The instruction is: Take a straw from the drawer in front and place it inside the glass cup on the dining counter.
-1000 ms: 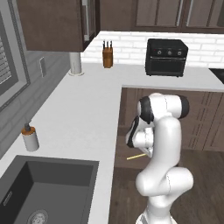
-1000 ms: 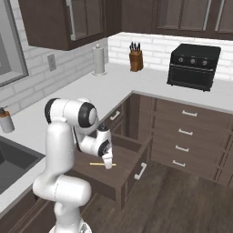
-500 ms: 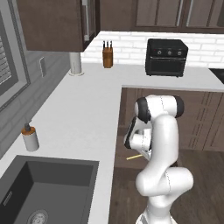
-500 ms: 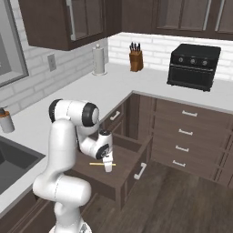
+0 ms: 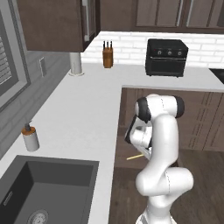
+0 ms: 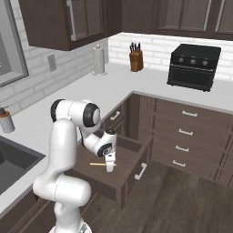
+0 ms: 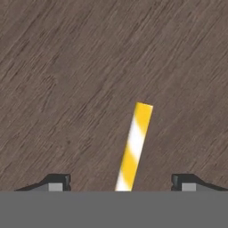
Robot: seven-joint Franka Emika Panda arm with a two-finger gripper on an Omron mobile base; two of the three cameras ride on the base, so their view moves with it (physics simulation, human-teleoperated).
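One straw (image 7: 133, 149), striped yellow and white, lies flat on the wooden floor of the one open drawer (image 6: 129, 157), near its front edge. The gripper (image 6: 109, 167) is low inside the drawer. Its two fingertips (image 7: 55, 182) stand wide apart on both sides of the straw, and they do not hold it.

straw (image 7: 133, 149): yellow-and-white striped, lying on the dark wood drawer floor (image 7: 67, 67)
my claw (image 7: 120, 183): fingertips (image 7: 55, 181) spread apart, either side of the straw's near end, not touching it
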